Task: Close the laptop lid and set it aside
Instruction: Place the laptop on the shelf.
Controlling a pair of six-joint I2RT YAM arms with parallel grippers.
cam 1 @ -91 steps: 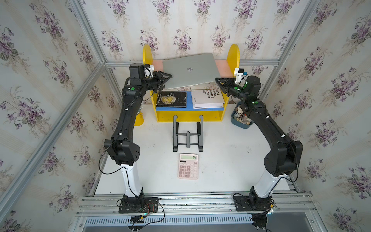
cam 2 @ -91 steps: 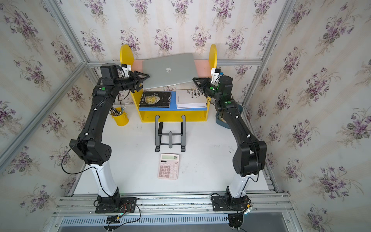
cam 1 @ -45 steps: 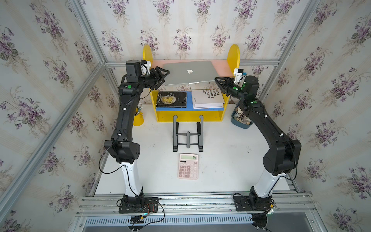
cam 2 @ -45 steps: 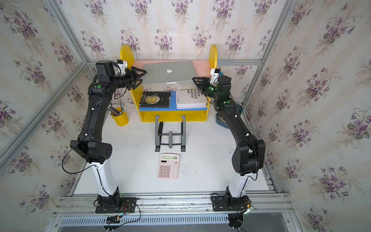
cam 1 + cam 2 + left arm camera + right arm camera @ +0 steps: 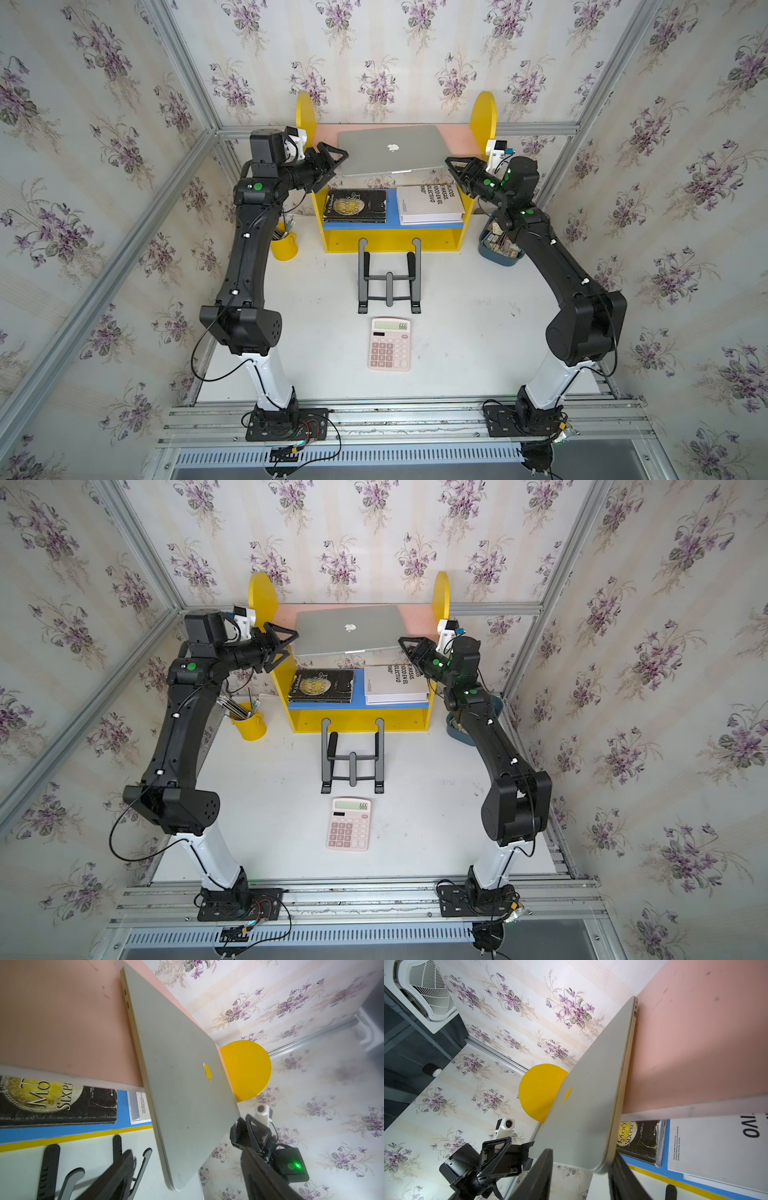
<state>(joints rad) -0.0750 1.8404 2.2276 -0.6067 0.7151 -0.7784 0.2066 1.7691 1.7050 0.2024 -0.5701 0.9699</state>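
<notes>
Since a second ago, the laptop [image 5: 392,150] has gone from tilted in the air between both arms to lying flat on the pink top shelf [image 5: 463,139] of the yellow bookcase [image 5: 392,243], with its front edge jutting past the shelf lip. Its lid [image 5: 349,625] is shut, apple logo facing up. The left gripper [image 5: 334,160] has let go: its fingers stand wide apart just beside the laptop's corner, not touching it. The right gripper [image 5: 455,166] sits at the opposite front corner; in the right wrist view its fingers [image 5: 542,1174] straddle that corner with a gap, so they appear open and releasing.

The shelf seems chosen as the set-aside spot, and the overhang probably comes from gripping at the front corners.

On the blue lower shelf lie a dark book [image 5: 355,205] and a white book [image 5: 430,203], side by side. A yellow cup [image 5: 248,723] holds pencils. A blue bin [image 5: 498,249] behind the right arm holds small items too unclear to name. A black stand [image 5: 389,276] and a pink calculator [image 5: 389,344] rest on the table.
</notes>
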